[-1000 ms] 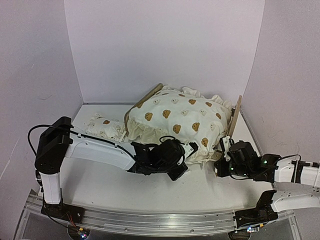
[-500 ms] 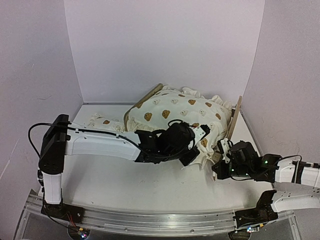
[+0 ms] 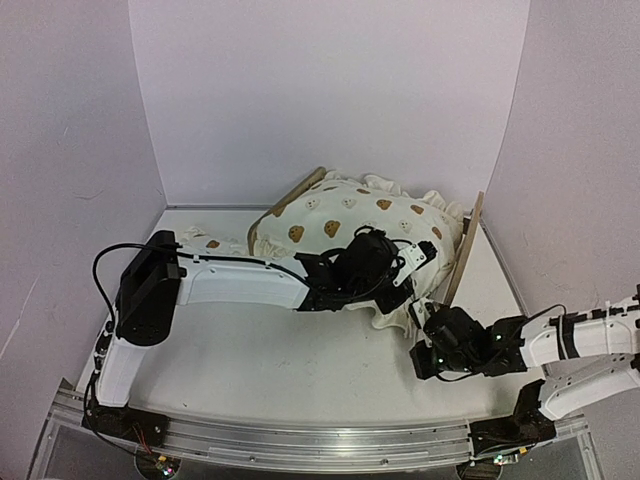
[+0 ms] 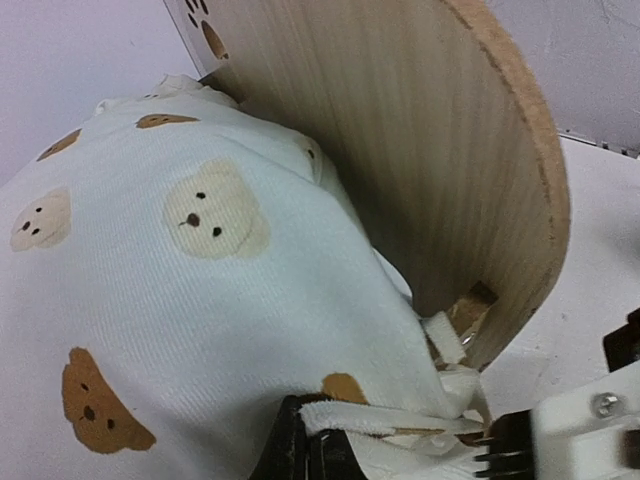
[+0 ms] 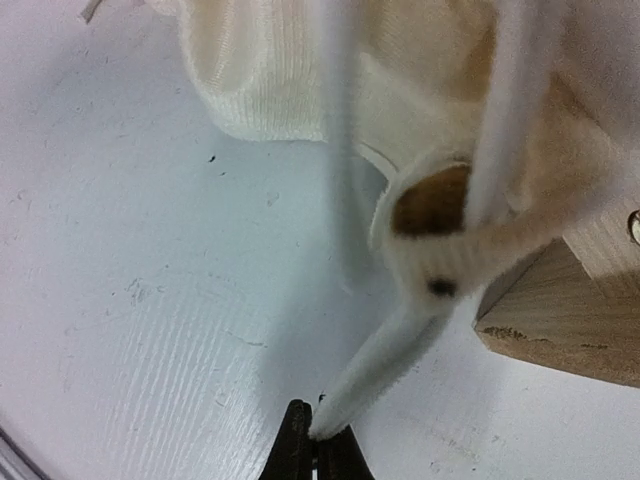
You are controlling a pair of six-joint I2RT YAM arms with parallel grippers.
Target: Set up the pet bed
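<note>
The pet bed shows only as light wood: a side rail [image 3: 300, 193] and the rounded headboard [image 3: 463, 250]; its striped base is hidden under the cream bear-print cushion [image 3: 345, 225]. In the left wrist view the headboard [image 4: 400, 150], with its paw-print cutout at the top left, stands right behind the cushion [image 4: 180, 300]. My left gripper [image 3: 398, 272] [image 4: 325, 450] is shut on a white cushion tie [image 4: 400, 420] by the headboard's foot. My right gripper [image 3: 425, 350] [image 5: 318, 440] is shut on the end of another tie [image 5: 385, 365], stretched down from the cushion beside a wooden frame corner [image 5: 560, 315].
The small bear-print pillow [image 3: 205, 248] lies on the white table [image 3: 250, 350] left of the bed. White walls close the back and both sides. My left arm reaches across the front of the cushion.
My left gripper has moved up and right along the cushion's front to the headboard end. My right gripper has drawn back toward the near edge with the tie in it.
</note>
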